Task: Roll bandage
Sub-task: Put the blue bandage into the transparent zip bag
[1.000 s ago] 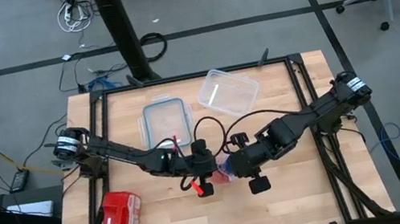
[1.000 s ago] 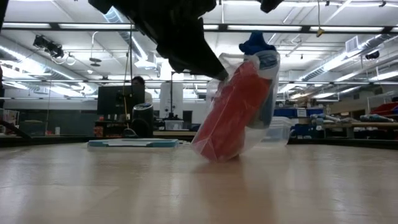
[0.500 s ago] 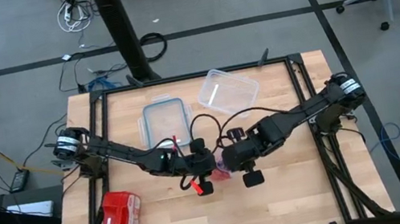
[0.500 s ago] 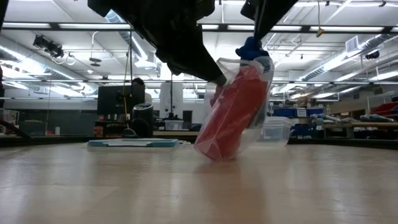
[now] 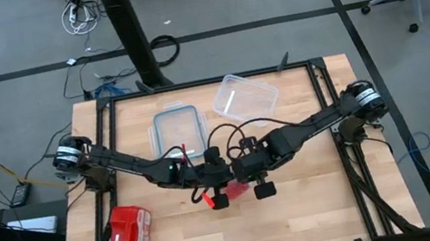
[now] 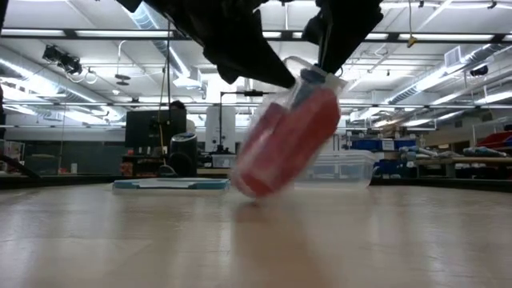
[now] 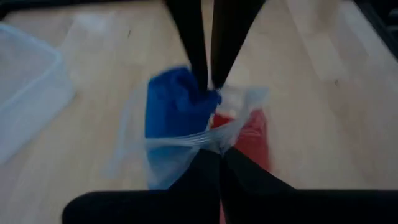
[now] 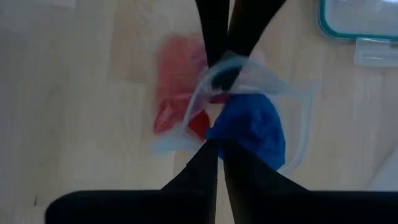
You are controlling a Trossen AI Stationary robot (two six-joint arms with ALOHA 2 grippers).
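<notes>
A clear plastic bag point(image 6: 288, 136) holds red-pink fabric rolls point(image 8: 177, 81) and the blue bandage point(image 7: 171, 102), which sits at the bag's open top. The bag hangs tilted at the table's middle point(image 5: 238, 189), its lower end point(image 6: 250, 189) at or just above the tabletop. My left gripper point(image 7: 219, 152) is shut on the bag's rim. My right gripper point(image 8: 217, 148) comes down from above beside it and is closing on the bandage's top. My left gripper pinches the bag's clear rim point(image 7: 205, 138) between its two fingers, slanting down from the table's left. The bag hangs tilted below the fingers. My right gripper is closing on the blue bandage's upper end point(image 8: 229, 134) at the bag's mouth, pointing steeply down. The bag's rim film may lie between the fingers too.
A red zip pouch point(image 5: 127, 238) lies at the near left. A clear teal-rimmed lid point(image 5: 177, 129) and an open clear container point(image 5: 244, 96) lie at the far middle. Bare wood spreads along the near and right sides.
My right gripper has moved toward the table's left and down to the bag's mouth, where its fingers now meet the bandage's top. The bag has tipped further over, its lower end swinging toward the table's left. The blue end no longer sticks out above the bag.
</notes>
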